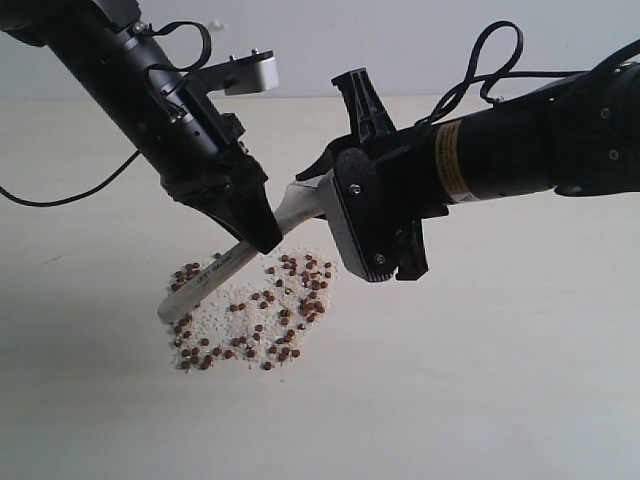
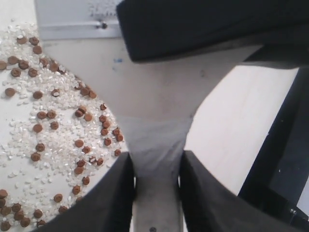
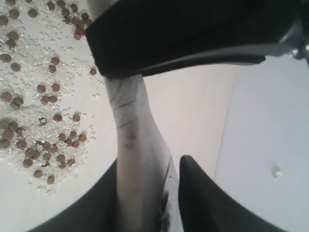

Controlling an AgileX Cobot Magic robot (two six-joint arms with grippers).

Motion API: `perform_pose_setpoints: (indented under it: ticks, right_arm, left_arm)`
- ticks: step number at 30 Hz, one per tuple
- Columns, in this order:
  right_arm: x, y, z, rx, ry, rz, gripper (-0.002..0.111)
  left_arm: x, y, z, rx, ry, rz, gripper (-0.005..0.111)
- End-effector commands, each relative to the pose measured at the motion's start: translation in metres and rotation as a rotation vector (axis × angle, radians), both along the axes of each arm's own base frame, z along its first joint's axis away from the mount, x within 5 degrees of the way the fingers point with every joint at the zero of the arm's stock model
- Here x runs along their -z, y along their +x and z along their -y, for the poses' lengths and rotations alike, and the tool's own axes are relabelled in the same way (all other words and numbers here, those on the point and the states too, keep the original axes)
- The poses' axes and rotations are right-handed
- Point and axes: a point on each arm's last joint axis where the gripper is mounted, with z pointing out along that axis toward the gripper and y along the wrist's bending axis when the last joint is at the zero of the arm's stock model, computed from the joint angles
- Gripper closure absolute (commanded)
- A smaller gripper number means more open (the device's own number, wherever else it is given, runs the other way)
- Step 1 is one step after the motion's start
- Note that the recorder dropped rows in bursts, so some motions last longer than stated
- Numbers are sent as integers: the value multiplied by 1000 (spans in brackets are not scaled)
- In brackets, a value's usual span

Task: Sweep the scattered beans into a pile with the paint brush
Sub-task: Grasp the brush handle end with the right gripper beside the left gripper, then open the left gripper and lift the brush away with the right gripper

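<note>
The paint brush hangs tilted over the table, its handle end low on the left and its head raised to the right. My left gripper is shut on the narrow neck of the handle. My right gripper stands around the brush near its head, open, with a gap between the brush and one finger. The silver ferrule shows beyond the left jaws. The beans lie spread in a loose ring-like patch under the brush, mixed with pale grains.
The beans and grains rest on a pale tabletop. A black cable trails over the table at the left. A single pale crumb lies apart from the patch.
</note>
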Motion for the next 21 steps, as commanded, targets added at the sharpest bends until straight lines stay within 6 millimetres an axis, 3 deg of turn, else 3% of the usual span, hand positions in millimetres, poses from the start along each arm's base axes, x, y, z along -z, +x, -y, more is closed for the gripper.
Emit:
perform_pose_setpoints:
  ticks: [1, 3, 7, 10, 14, 16, 18, 21]
  right_arm:
    - [-3, -1, -2, 17, 41, -37, 95]
    - [-3, -1, -2, 27, 49, -49, 108]
    - [-3, -1, -2, 42, 59, -66, 108]
    - [-3, -1, -2, 42, 59, -66, 108]
    - [-3, -1, -2, 41, 58, -64, 108]
    - [-3, -1, -2, 56, 68, -81, 108]
    - [-2, 0, -2, 76, 75, -97, 108]
    - [-1, 3, 2, 177, 95, -154, 108]
  left_arm:
    - [-5, 0, 0, -12, -16, 1, 107]
    - [-5, 0, 1, -15, -22, -3, 107]
    - [-6, 0, 1, -18, -29, -8, 100]
    - [-7, 0, 1, -6, -35, 1, 79]
    - [-16, -3, -1, 20, -56, 38, 33]
    - [-27, 0, -1, 42, -86, 122, 18]
    - [-43, 3, -1, 45, -120, 227, 17]
    - [-101, 12, -2, -32, -244, 519, 28]
